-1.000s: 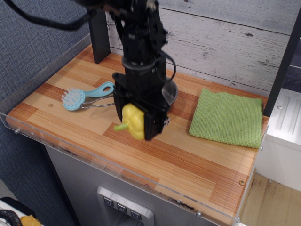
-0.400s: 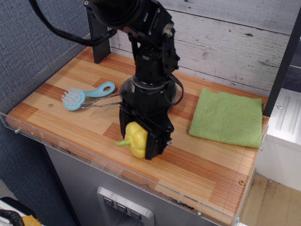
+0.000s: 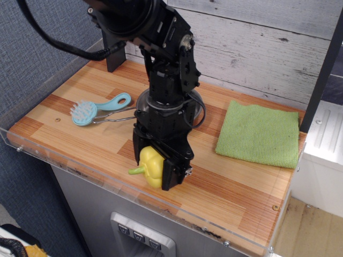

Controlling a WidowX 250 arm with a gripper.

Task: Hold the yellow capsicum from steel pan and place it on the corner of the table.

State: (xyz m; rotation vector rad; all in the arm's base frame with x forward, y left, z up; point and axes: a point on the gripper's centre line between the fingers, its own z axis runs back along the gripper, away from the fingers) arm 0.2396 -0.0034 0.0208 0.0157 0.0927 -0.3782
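Observation:
My gripper [image 3: 155, 167] is shut on the yellow capsicum [image 3: 148, 165], a glossy yellow pepper whose stem points left. It hangs low over the front middle of the striped wooden table [image 3: 225, 193], close to the front acrylic rim. The steel pan [image 3: 196, 105] is mostly hidden behind my arm; only part of its shiny rim shows at each side of the arm, and its thin wire handle [image 3: 111, 119] reaches out to the left.
A light blue brush [image 3: 96, 108] lies at the left beside the pan's handle. A green cloth [image 3: 260, 134] lies at the right. A black post [image 3: 113, 51] stands at the back left. A clear rim edges the table's front and right.
My gripper has carried the capsicum away from the pan, forward and down toward the table's front edge.

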